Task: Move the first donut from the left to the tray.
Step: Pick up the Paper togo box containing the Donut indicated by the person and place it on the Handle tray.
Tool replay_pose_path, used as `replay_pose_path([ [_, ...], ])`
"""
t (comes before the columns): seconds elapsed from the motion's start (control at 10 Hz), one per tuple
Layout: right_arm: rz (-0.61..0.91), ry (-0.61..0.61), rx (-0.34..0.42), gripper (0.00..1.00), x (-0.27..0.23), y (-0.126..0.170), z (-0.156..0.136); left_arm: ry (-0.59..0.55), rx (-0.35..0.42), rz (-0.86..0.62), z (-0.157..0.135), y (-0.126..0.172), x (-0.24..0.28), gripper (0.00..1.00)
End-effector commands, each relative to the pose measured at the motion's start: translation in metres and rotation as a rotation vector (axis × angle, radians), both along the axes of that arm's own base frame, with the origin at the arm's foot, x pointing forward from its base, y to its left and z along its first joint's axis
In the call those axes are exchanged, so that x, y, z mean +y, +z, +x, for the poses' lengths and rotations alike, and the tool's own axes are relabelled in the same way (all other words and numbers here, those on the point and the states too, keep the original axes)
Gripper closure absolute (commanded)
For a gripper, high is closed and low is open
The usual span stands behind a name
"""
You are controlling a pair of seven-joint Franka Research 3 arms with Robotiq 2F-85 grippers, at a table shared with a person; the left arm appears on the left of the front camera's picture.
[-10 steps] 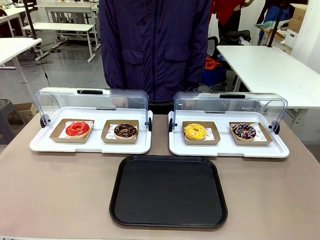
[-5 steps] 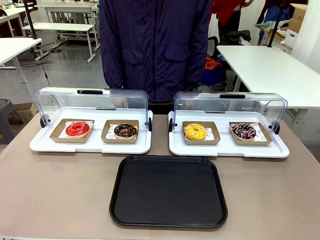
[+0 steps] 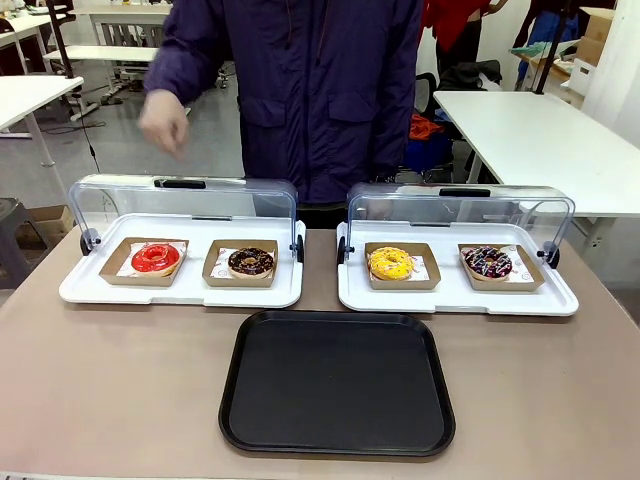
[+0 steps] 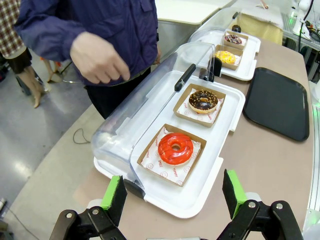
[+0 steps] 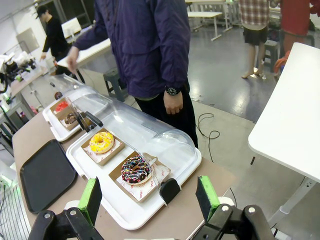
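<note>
**Tabletop [image 3: 100, 390] waiting, nothing gripped**

Brown and bare at its near edge, it is carrying the black tray [image 3: 337, 385] in the middle, close to me. The red-iced donut [image 3: 155, 258] is sitting in its cardboard square [image 3: 118, 268] at the left end of the left white tray [image 3: 180, 296], on the far side. A chocolate donut [image 3: 250, 262] is lying just to its right. The clear lid [image 3: 185, 200] is standing open behind them. A person's hand [image 3: 163, 124] is hovering above that lid, touching nothing. I am holding my left gripper [image 4: 172, 187] spread wide off to the side, short of this tray's left end. My right gripper [image 5: 149, 192] is gaping too, holding nothing.
</note>
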State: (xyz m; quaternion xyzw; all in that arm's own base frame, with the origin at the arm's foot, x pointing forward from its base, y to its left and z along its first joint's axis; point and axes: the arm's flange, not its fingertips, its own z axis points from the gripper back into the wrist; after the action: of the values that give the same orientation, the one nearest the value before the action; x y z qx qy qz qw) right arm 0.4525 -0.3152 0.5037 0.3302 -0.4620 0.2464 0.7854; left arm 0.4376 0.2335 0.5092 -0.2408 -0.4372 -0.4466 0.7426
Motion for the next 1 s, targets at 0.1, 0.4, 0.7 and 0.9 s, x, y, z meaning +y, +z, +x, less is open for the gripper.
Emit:
replay_pose_path([
  [0.1, -0.001, 0.001, -0.004, 0.0, 0.001, 0.0018, 0.0003, -0.002, -0.001, -0.001, 0.0, 0.0002, -0.0004, 0.0],
  [0.4, -0.001, 0.001, -0.004, 0.0, 0.001, 0.0018, 0.0003, -0.002, -0.001, -0.001, 0.0, 0.0002, -0.0004, 0.0],
  [0.7, -0.001, 0.001, -0.004, 0.0, 0.001, 0.0018, 0.0003, -0.002, -0.001, -0.001, 0.0, 0.0002, -0.0004, 0.0],
  [0.9, -0.001, 0.001, -0.004, 0.0, 0.001, 0.0018, 0.0003, -0.002, -0.001, -0.001, 0.0, 0.0002, -0.0004, 0.0],
])
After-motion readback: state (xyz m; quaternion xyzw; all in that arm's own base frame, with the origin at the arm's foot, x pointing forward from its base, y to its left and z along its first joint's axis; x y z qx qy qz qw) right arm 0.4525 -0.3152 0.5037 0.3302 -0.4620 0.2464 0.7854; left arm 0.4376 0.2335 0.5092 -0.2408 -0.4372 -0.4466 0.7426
